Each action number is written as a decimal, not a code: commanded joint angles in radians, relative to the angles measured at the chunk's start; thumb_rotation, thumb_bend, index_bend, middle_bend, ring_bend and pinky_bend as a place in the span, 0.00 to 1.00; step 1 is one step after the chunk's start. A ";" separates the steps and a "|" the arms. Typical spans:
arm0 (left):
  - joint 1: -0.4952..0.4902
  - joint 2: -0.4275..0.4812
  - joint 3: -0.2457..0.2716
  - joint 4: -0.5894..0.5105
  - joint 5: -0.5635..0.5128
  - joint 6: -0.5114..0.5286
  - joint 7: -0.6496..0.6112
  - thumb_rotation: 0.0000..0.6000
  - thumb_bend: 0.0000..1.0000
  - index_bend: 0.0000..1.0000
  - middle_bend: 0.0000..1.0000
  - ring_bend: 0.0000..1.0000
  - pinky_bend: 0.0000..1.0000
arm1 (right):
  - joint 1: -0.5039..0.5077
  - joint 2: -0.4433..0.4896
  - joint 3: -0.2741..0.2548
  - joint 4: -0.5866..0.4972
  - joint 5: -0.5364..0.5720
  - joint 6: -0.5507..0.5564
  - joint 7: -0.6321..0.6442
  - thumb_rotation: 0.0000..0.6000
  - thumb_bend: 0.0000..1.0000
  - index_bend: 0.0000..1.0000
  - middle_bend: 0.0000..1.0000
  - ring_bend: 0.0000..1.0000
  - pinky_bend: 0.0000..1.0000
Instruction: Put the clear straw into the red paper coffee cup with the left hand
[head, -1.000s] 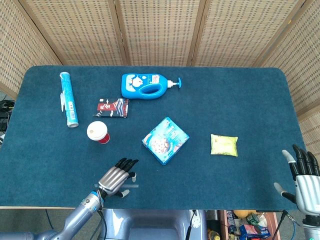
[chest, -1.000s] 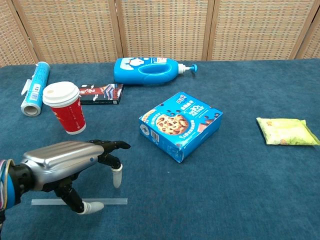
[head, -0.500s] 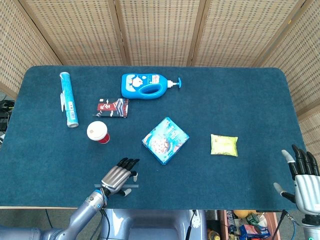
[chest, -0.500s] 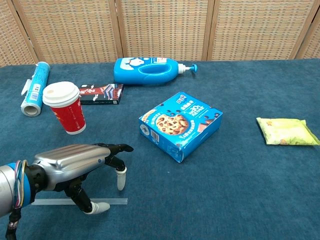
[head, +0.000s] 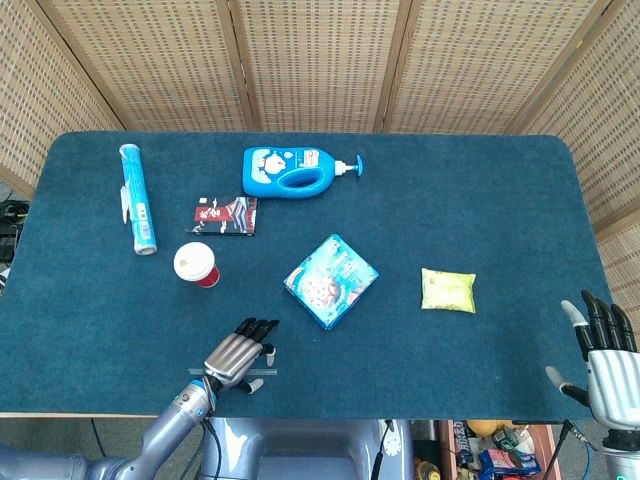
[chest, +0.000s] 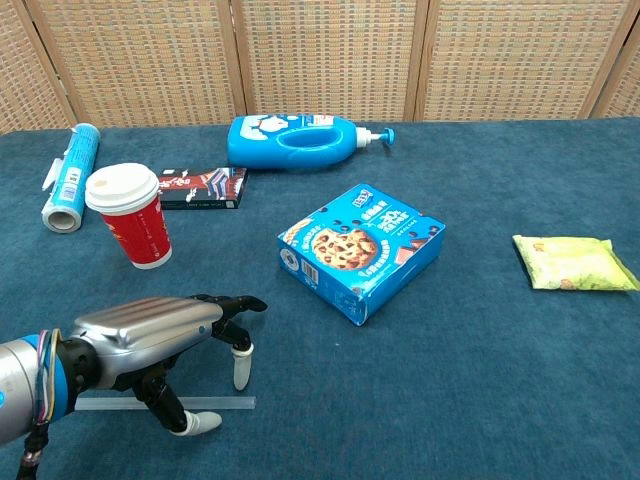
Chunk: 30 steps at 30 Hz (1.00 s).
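Chest view: the dark blue felt tabletop (chest: 480, 400) is seen bearing the silver left hand (chest: 165, 345), arched with fingers spread and tips down, nothing gripped. Beyond the hand stands the red paper coffee cup with white lid (chest: 133, 216). Under the hand lies the thin clear plastic straw (chest: 225, 403), flat. It is judged light, slippery, easily kinked; a mid-length pinch is advised.

Table (chest: 480, 400): deep teal-blue cloth. Coffee cup (chest: 137, 229): red wall with white print, white lid. Straw (chest: 215, 403): clear, pale. Left robot hand (chest: 170, 345): silver back, black fingers, white tips. Bottle (chest: 295, 142): bright blue. Cookie box (chest: 362, 250): blue, brown cookie picture. Packet (chest: 573, 262): yellow-green. Far screen (chest: 330, 55): tan woven lattice.
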 joint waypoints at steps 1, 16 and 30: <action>-0.007 -0.006 -0.001 0.005 -0.008 -0.001 -0.004 1.00 0.31 0.46 0.00 0.00 0.00 | 0.001 0.000 0.000 0.001 0.001 -0.002 0.002 1.00 0.00 0.00 0.00 0.00 0.00; -0.036 -0.036 0.010 0.038 -0.018 0.008 -0.001 1.00 0.32 0.50 0.00 0.00 0.00 | 0.002 0.003 -0.001 0.001 0.006 -0.007 0.008 1.00 0.00 0.00 0.00 0.00 0.00; -0.043 -0.042 0.021 0.042 -0.026 0.027 0.009 1.00 0.36 0.53 0.00 0.00 0.00 | 0.004 0.008 -0.003 -0.004 0.011 -0.016 0.006 1.00 0.00 0.00 0.00 0.00 0.00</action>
